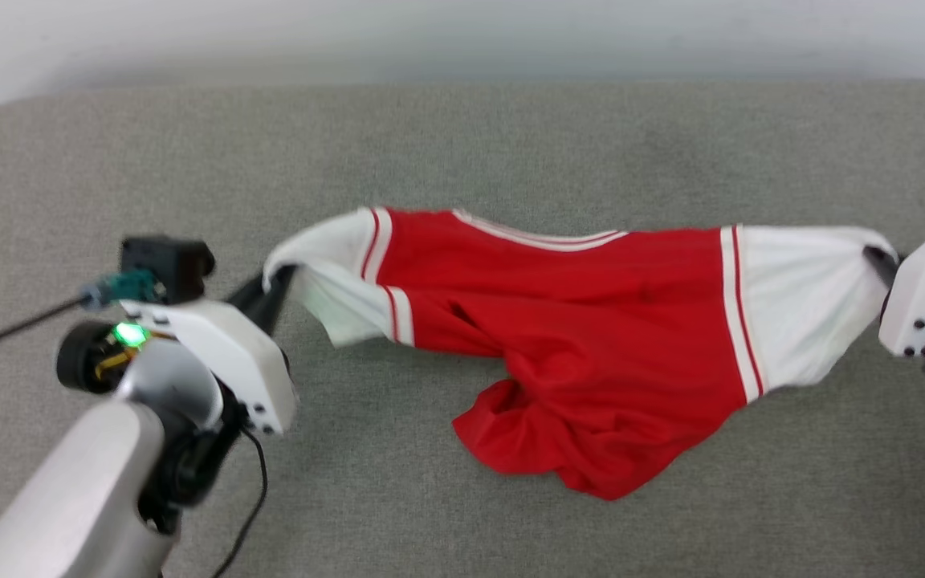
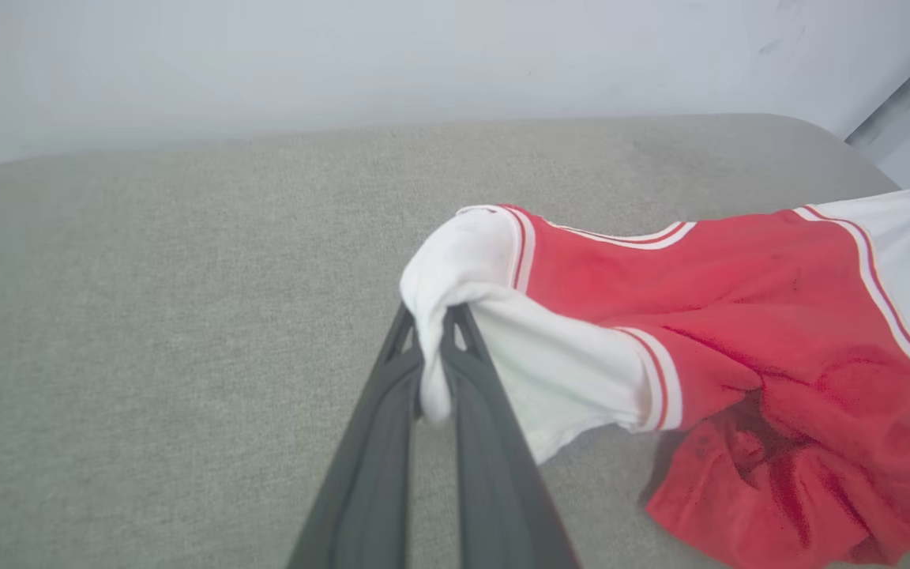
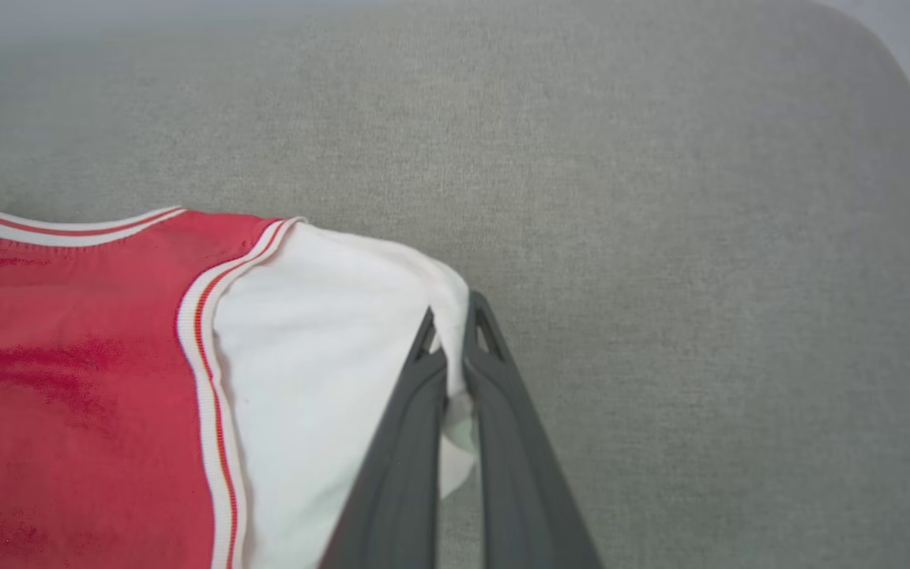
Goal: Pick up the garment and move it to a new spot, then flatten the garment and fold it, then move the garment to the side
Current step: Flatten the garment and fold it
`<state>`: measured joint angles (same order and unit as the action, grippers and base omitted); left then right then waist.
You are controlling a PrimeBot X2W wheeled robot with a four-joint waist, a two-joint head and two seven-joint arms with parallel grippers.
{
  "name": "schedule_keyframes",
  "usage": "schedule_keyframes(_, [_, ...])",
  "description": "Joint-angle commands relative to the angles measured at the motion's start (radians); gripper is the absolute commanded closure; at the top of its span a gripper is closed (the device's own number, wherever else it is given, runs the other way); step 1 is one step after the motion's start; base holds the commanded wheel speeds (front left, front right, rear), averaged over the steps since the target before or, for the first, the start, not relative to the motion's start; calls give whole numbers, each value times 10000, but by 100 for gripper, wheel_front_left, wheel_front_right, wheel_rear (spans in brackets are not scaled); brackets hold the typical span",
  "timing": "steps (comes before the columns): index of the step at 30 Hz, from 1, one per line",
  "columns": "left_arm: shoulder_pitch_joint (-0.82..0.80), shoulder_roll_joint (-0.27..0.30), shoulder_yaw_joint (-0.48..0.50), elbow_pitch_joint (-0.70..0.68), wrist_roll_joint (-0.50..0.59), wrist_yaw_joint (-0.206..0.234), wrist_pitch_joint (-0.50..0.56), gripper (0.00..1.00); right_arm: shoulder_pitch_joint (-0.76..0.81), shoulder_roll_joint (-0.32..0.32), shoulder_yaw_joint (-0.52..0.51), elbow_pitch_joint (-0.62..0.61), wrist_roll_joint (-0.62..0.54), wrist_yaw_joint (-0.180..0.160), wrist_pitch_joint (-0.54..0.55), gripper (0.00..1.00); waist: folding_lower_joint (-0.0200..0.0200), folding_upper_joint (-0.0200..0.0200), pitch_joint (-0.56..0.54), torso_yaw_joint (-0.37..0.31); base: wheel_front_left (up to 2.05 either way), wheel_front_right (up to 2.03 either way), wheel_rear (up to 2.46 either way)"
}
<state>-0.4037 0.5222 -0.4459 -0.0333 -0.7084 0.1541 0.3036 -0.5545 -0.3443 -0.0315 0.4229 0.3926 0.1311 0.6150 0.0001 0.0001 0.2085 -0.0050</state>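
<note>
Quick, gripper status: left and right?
Left gripper: closed, holding one white sleeve of the garment.
Right gripper: closed, holding the other white sleeve.

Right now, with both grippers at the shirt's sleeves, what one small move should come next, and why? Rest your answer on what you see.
Probably lift both grippers together, kept apart. The left gripper is shut on one white sleeve, the right gripper on the other sleeve. The shirt stretches between them, its middle sagging and bunched on the grey surface; lifting should let it hang free.
</note>
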Motion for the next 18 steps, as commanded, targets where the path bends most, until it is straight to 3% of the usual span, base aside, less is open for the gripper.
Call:
schedule_keyframes(1, [-341, -44, 170, 169, -43, 19, -113, 100, -271, -28, -13, -72, -85, -5, -173, 100, -1, -1, -272, -90, 0, 0, 0])
schedule_keyframes(10, [-3162, -657, 738, 2690, -49, -96, -588, 100, -2264, 372, 212, 499, -916, -7, -1516, 100, -1, -1, -573, -308, 0, 0, 0])
schedule_keyframes(18, [-6097, -1125, 807, 4967, 480, -469, -1617, 100, -4610, 490, 848, 1274, -1133, -7, -2975, 100, -1, -1, 152, -473, 0, 0, 0])
